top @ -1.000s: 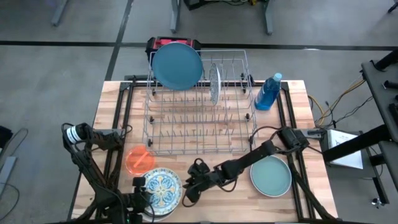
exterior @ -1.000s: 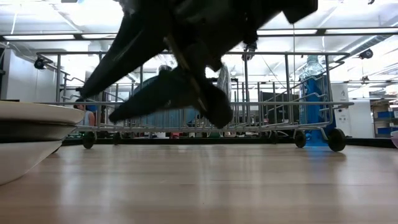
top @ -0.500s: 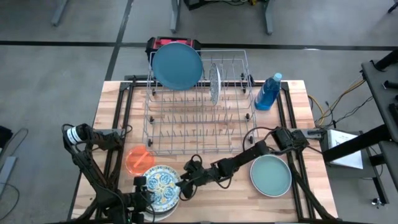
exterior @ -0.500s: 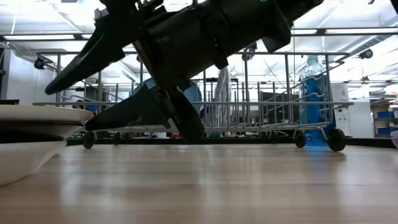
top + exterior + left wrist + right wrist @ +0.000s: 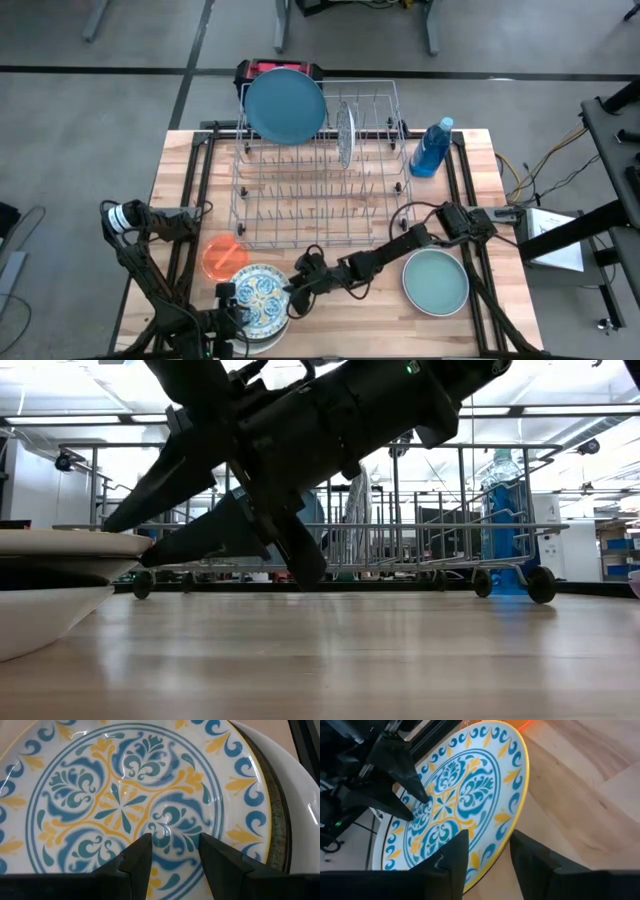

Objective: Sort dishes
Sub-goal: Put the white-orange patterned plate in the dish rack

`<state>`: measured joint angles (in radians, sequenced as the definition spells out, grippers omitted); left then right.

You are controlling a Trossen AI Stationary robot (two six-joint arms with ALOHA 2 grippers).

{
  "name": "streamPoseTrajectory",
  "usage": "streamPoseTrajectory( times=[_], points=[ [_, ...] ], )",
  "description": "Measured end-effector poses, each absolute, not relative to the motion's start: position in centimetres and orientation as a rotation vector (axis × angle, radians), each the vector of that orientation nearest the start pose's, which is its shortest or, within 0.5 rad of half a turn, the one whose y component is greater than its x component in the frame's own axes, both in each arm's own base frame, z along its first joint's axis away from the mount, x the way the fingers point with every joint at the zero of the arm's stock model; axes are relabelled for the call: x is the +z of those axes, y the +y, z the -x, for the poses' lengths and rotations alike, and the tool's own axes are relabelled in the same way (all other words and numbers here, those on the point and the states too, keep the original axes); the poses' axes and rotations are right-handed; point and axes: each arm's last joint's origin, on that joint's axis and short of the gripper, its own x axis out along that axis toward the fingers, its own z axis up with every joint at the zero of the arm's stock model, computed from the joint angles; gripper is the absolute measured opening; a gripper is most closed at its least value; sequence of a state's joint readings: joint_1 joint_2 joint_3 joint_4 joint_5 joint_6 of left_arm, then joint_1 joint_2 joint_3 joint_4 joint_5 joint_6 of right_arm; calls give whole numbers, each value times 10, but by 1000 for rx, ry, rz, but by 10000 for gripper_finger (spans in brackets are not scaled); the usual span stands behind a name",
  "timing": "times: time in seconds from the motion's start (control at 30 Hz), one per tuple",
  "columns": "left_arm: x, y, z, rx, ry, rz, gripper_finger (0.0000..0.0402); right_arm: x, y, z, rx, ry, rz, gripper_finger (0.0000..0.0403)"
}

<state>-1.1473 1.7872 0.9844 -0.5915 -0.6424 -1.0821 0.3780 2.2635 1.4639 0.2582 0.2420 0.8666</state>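
The black-and-white-rimmed stack at the table's near left carries a blue-and-yellow patterned plate [image 5: 260, 300] on top, over a dark plate and a white one [image 5: 40, 610]. My right gripper [image 5: 293, 297] is open at this plate's right rim [image 5: 496, 854]; in the low view [image 5: 128, 543] one finger is above the rim and one beside it. My left gripper [image 5: 174, 845] is open just over the plate's face. A small orange plate [image 5: 224, 256] and a teal plate [image 5: 436, 282] lie flat on the table. A large blue plate [image 5: 285, 105] and a pale plate [image 5: 345, 130] stand in the rack. My right gripper comes level from the table's right, its open fingers [image 5: 455, 855] on either side of the patterned plate's right rim; I cannot tell whether they touch it. My left gripper's fingertips [image 5: 422, 797] point down at the plate's face; I cannot tell whether they touch.
The wire rack [image 5: 320, 190] fills the table's middle and far part. A blue bottle [image 5: 432, 148] stands at its right. Bare wood [image 5: 350, 320] lies between the stack and the teal plate, under my right arm.
My right gripper has gone toward the table's left edge, up to the patterned plate's right rim, staying open. The patterned plate has shifted a little toward the rack; the other plates have not moved.
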Motion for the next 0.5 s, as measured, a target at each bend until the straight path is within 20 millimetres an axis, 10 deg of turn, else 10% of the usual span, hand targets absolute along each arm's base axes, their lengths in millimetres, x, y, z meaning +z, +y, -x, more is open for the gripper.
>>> streamPoseTrajectory(
  times=[0.5],
  points=[
    [138, -273, -143, 89, 901, -72, 154, 124, 169, -454, -127, 513, -651, 14]
  ],
)
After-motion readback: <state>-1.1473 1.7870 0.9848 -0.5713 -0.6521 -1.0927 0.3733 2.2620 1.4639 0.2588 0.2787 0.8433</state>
